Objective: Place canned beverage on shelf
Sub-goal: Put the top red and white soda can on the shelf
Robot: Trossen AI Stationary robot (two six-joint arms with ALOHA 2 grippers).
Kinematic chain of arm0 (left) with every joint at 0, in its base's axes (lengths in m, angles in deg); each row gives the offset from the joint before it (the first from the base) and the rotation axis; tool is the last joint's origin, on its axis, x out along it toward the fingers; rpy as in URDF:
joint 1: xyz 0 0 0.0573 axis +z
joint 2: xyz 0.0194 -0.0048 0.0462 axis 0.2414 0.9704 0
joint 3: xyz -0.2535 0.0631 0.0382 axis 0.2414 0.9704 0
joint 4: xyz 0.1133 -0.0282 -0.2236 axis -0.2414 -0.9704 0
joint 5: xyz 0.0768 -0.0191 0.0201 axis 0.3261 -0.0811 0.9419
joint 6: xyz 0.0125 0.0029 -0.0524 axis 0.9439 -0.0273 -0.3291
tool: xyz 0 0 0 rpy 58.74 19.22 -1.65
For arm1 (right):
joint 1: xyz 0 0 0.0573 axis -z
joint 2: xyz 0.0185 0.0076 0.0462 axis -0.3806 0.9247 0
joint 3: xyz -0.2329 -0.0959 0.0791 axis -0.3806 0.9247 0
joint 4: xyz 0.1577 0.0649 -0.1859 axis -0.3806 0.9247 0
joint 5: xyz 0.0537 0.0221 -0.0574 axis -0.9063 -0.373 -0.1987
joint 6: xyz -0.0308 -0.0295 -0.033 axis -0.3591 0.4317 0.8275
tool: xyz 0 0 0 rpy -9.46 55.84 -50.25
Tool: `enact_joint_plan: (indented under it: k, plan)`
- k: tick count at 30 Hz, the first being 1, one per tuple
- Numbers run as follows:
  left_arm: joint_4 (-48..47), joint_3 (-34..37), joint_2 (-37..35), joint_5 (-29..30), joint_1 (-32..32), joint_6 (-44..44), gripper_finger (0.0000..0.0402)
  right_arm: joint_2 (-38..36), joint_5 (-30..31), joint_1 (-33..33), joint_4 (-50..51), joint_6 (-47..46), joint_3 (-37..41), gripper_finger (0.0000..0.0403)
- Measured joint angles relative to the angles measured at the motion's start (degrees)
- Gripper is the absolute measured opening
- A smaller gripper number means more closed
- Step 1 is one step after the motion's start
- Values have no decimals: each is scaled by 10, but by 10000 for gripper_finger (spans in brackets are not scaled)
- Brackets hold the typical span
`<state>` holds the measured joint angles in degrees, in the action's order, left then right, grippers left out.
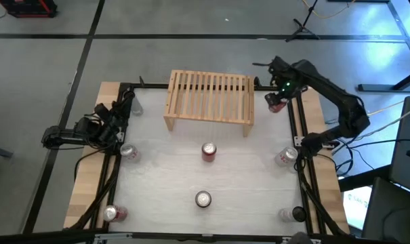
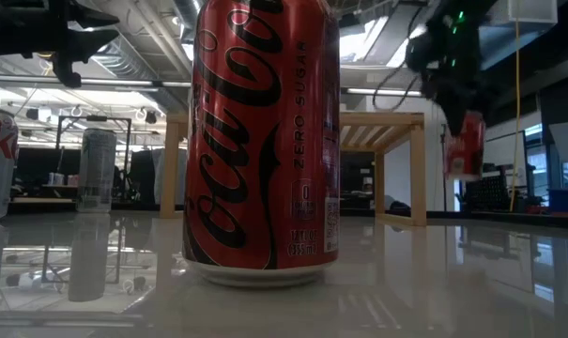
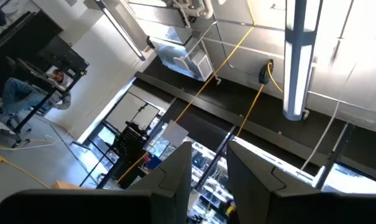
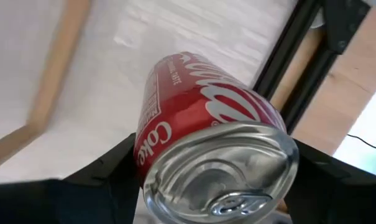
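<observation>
The shelf [image 1: 209, 98], a low light-wood rack with a slatted top, stands at the table's far middle; it also shows in the low view [image 2: 396, 122]. My right gripper [image 1: 278, 102] is shut on a red cola can [image 4: 206, 124] in the air just right of the shelf's right end, as the low view [image 2: 464, 145] also shows. My left gripper [image 3: 209, 180] waits at the table's left edge [image 1: 123, 108], pointing up at the ceiling, with a narrow gap between its fingers and nothing in it. My right gripper pinches the red can's side wall [image 4: 147, 149] near its top end between its two fingers, one on each side. The fingers come from above, pointing down, and the can's lid [image 4: 228, 174] faces the wrist. The can hangs below the fingers, slightly tilted, clear of the table.
Other cans stand on the white tabletop: a red one [image 1: 209, 151] at the middle, a dark-topped one [image 1: 203, 198] near the front that fills the low view [image 2: 260, 141], and others near the left [image 1: 129, 152], [image 1: 112, 213] and right [image 1: 284, 156] edges.
</observation>
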<state>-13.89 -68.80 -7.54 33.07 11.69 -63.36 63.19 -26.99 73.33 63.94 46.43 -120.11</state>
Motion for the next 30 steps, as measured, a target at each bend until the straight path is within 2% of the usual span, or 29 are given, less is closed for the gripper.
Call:
enact_joint_plan:
  k: [4, 8, 11, 14, 16, 23, 30]
  plan:
    - [-5, -2, 0, -24, 0, 4, 94, -31, -17, 0, 37, 16, -70, 289]
    - [-43, -37, 0, -60, 0, 42, 94, -47, -31, -16, 48, 33, -143, 285]
    - [-151, -91, 0, -67, 0, 54, 98, -51, -33, -45, 41, 45, -194, 285]
    - [-286, -157, 11, -40, 0, 41, 115, -46, -37, -81, 35, 49, -230, 285]
    - [-345, -192, 30, -25, 0, 29, 131, -38, -36, -110, 25, 49, -247, 286]
    - [-421, -295, 132, -3, 0, 35, 183, 8, -35, -186, 36, 42, -322, 285]
    - [-427, -330, 206, -12, 0, 47, 189, 119, -9, -234, 93, -25, -443, 286]
